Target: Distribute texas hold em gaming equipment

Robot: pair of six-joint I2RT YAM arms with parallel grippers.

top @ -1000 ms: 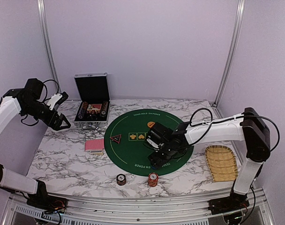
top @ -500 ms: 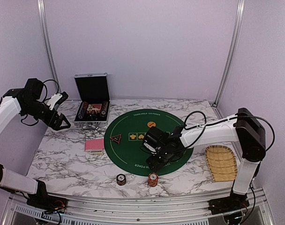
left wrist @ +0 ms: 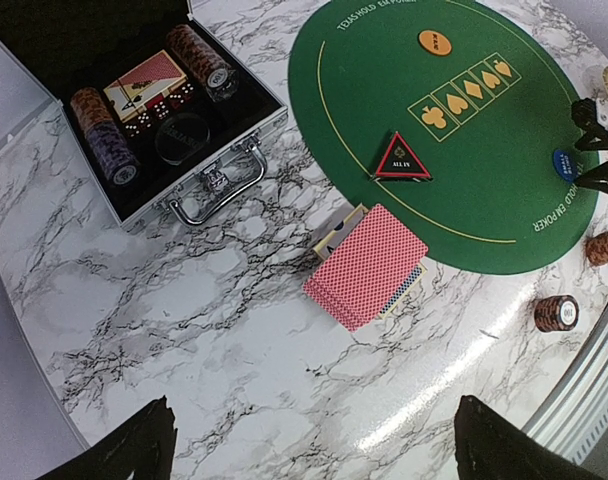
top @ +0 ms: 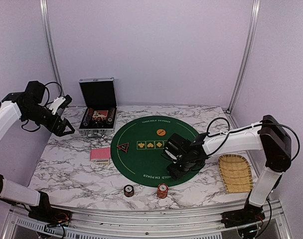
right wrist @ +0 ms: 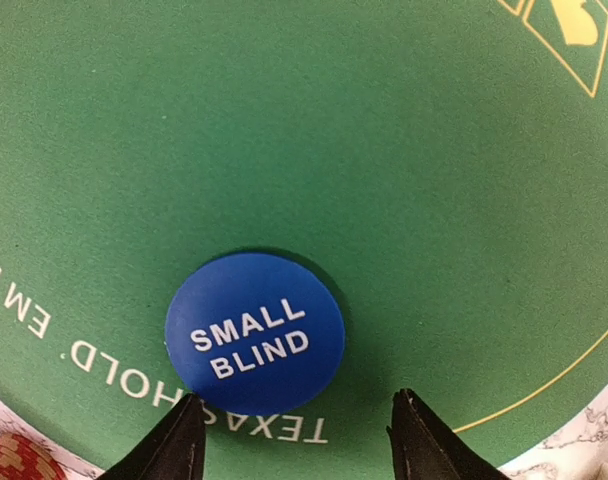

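Table [top: 62, 174]: white marble-pattern top.

Round green poker mat [top: 136, 162] lies flat at centre. An open black metal-edged case [top: 97, 119] stands near the far left corner. Deck of pink-red-backed cards [top: 100, 155] lies just left of the mat. Dark chip stack [top: 128, 190] and red chip stack [top: 163, 190] stand by the near edge, apart. Woven bamboo tray [top: 234, 173] lies at the right edge.

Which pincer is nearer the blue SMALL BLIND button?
Right. The right pincer is right at the blue button on the green mat; the left pincer hangs far off, beside the open case.
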